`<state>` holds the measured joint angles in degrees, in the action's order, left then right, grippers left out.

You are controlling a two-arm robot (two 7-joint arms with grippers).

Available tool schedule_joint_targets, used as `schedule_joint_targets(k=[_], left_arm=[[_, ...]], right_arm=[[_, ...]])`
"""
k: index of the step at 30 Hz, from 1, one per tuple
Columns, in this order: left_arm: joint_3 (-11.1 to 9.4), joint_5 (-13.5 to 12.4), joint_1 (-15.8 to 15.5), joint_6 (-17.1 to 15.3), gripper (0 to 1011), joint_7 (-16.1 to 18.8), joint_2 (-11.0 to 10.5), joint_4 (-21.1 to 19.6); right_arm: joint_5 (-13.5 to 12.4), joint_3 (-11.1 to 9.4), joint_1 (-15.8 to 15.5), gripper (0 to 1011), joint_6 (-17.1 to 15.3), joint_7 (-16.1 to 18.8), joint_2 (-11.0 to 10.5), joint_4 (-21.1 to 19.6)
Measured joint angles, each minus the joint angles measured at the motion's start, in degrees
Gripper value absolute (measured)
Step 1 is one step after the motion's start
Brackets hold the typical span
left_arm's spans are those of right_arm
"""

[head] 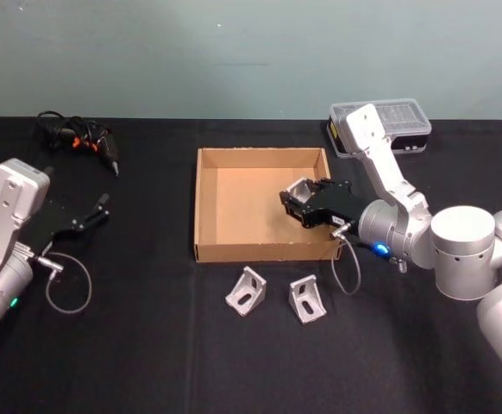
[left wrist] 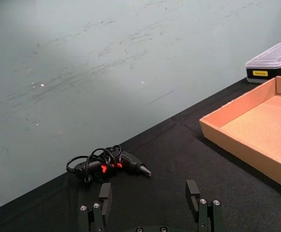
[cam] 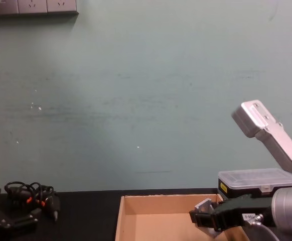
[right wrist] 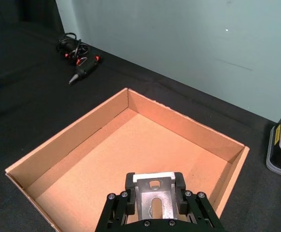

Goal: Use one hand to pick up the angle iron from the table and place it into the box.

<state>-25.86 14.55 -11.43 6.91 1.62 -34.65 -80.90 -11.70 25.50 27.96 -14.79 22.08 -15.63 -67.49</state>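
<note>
Angle irons number three: one angle iron (head: 301, 187) is clamped in the right gripper (head: 291, 202) over the box (head: 260, 153), seemingly clear of its floor; two others (head: 246, 291) (head: 306, 298) are seen lying on the table (head: 147, 345). The left gripper (head: 103, 210) is parked, fingers spread.

Right of the box (head: 203, 207), the silver-grey right arm (head: 389, 177) is glowing blue — left of it, the left arm (head: 5, 211) is glowing green, trailing grey cable (head: 90, 280).

The black tabletop (head: 147, 362) carries the cardboard box (head: 206, 207) under the right hand (head: 292, 203), two angle irons (head: 246, 291) (head: 306, 298) nearer the robot, a clear-lidded case (head: 411, 121) beyond it, and a corded black tool (head: 87, 138) far to its left.
</note>
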Motion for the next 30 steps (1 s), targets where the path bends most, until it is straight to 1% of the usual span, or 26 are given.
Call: schedule_joint_targets(k=[11, 19, 20, 21, 23, 24, 25, 26, 28, 29, 30], left_arm=[[0.0, 0.0, 0.0, 0.0, 1000, 0.0, 0.0, 0.0], [0.0, 0.0, 0.0, 0.0, 1000, 0.0, 0.0, 0.0], [0.0, 0.0, 0.0, 0.0, 1000, 0.0, 0.0, 0.0], [0.0, 0.0, 0.0, 0.0, 1000, 0.0, 0.0, 0.0], [0.0, 0.0, 0.0, 0.0, 1000, 0.0, 0.0, 0.0], [0.0, 0.0, 0.0, 0.0, 1000, 0.0, 0.0, 0.0], [0.0, 0.0, 0.0, 0.0, 1000, 0.0, 0.0, 0.0], [0.0, 0.0, 0.0, 0.0, 1000, 0.0, 0.0, 0.0], [0.0, 0.0, 0.0, 0.0, 1000, 0.0, 0.0, 0.0], [0.0, 0.0, 0.0, 0.0, 1000, 0.0, 0.0, 0.0], [0.0, 0.0, 0.0, 0.0, 1000, 0.0, 0.0, 0.0]], right_arm=[[1.2, 0.3, 0.6, 469, -1.0, 0.6, 0.5, 1.0], [1.7, 0.1, 0.6, 470, -1.5, 0.8, 0.5, 1.0], [1.7, 0.1, 0.6, 481, -1.6, 0.9, 0.5, 0.9], [1.7, 0.1, 0.6, 524, -1.6, 0.9, 0.5, 0.9], [1.8, 0.0, 0.6, 563, -1.7, 0.9, 0.5, 0.9], [1.9, 0.0, 0.5, 618, -1.8, 1.0, 0.5, 0.9], [1.9, 0.0, 0.5, 618, -1.9, 1.0, 0.5, 0.9], [2.0, 0.0, 0.5, 659, -1.9, 1.0, 0.5, 0.9], [2.1, -0.1, 0.4, 698, -2.0, 1.0, 0.5, 0.7], [2.1, -0.2, 0.4, 755, -2.0, 1.0, 0.5, 0.6], [2.1, -0.2, 0.3, 774, -2.0, 1.0, 0.4, 0.4]])
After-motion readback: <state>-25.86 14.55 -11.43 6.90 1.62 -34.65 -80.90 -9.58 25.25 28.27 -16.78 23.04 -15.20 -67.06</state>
